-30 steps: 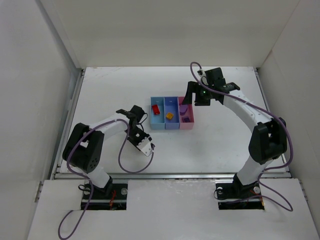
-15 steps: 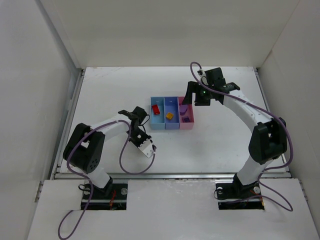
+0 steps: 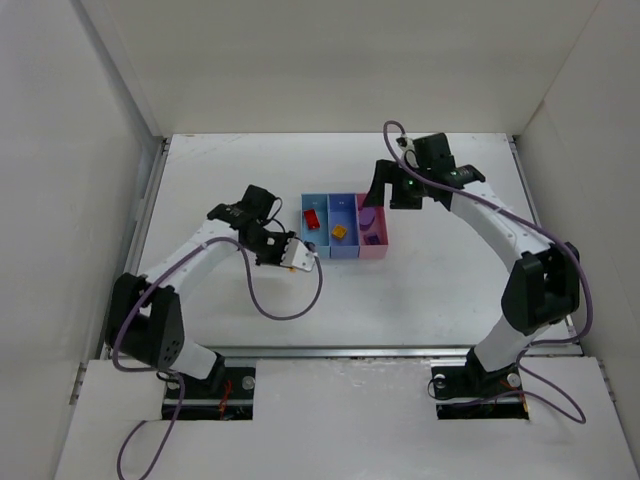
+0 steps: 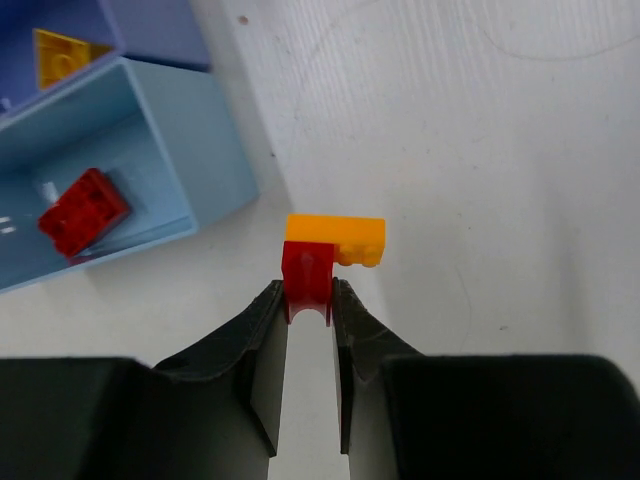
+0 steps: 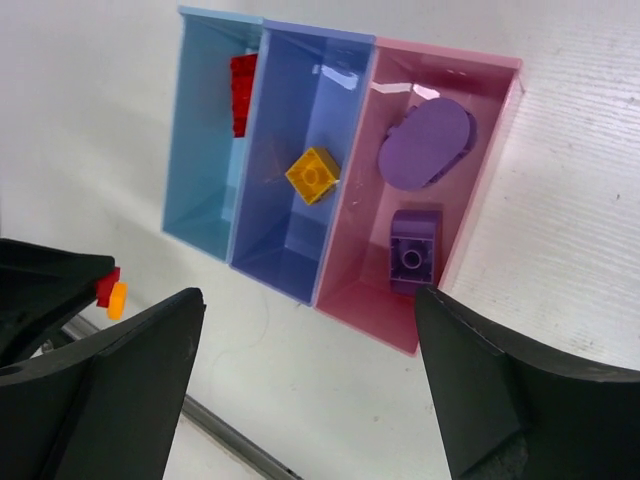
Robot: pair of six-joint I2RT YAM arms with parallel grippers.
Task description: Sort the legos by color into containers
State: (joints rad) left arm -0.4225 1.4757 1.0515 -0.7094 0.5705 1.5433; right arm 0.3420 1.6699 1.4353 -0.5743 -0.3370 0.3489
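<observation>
White matte tabletop [image 3: 450, 280]. Glossy red brick [image 4: 307, 278], with a studded yellow-orange brick [image 4: 340, 238] stuck to it, is pinched by the left gripper [image 4: 310, 310] just beside the rectangular light blue bin [image 4: 200, 150]. The right gripper [image 5: 308, 300] is spread wide over the pink bin [image 5: 362, 292].

Left bin [image 5: 205, 170]: light blue
Middle bin [image 5: 300, 230]: periwinkle
Right bin [image 5: 360, 265]: pink
Left bin's brick [image 4: 84, 211]: red
Middle bin's brick [image 5: 312, 175]: yellow-orange
Right bin's brick [image 5: 414, 250]: purple
Gripped brick [image 4: 308, 281]: dark red
Joined brick [image 4: 336, 240]: orange

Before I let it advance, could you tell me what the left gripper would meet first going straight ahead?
Probably only bare table: the left gripper, with its red-and-orange legos, points just past the light blue bin.
</observation>
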